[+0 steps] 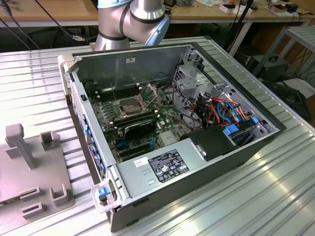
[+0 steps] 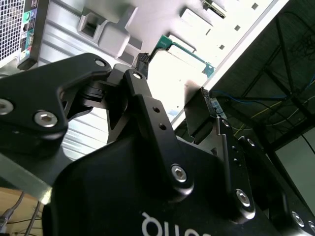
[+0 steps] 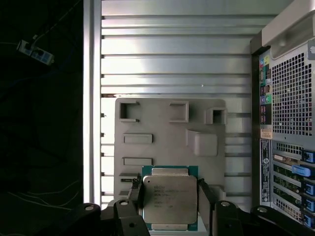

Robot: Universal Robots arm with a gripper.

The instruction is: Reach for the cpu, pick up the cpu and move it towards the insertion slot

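We've got a ribbed metal table (image 1: 256, 196) carrying an open pc case (image 1: 197, 189), laid on its side so the board faces up w/ access from above. The arm (image 1: 133, 19) rises at the case's far side, cut off by the frame edge. Beside the case's rear panel sits a grey fixture plate (image 3: 162, 147), w/ pockets to keep parts in known spots. The insertion slot (image 1: 129, 106) lies mid-board, its hinged plate apparently raised to receive; pins too small to make out. The gripper (image 3: 170, 195) is clamped on the cpu (image 3: 170, 201), fingers (image 3: 137, 196) on opposite edges, so the face sits level. It looms large vs. the plate, so we judge it lifted clear, well apart from the slot. Its near edge shows between the gripper fingers.
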